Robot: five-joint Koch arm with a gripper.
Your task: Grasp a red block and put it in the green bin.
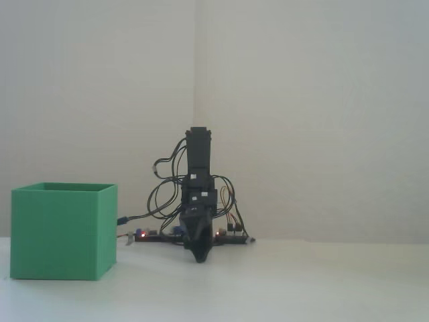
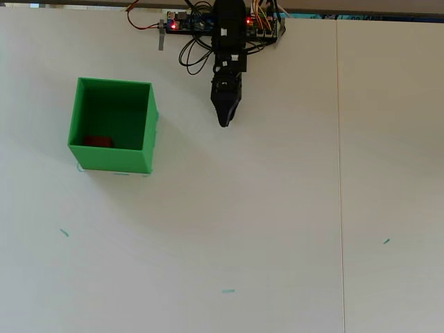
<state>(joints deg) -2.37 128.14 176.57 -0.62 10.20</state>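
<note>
pale walls meet in a corner behind a plain white table (image 2: 277, 222), and the small black arm (image 1: 198, 174) sits folded at the far edge among its wires and lit boards. its gripper (image 2: 223, 122) points down to the tabletop, tips pinched together with nothing between them, well apart from the green bin (image 2: 111, 158). the red block (image 2: 98, 141) lies inside that bin, low against the near wall in the overhead view; from the side the walls hide it completely. to my eye the job looks finished. little seems likely to go wrong now, unless the arm swings out toward the bin and clips its thin wall, which could shove the box along the table or tip it and spill the block.
</note>
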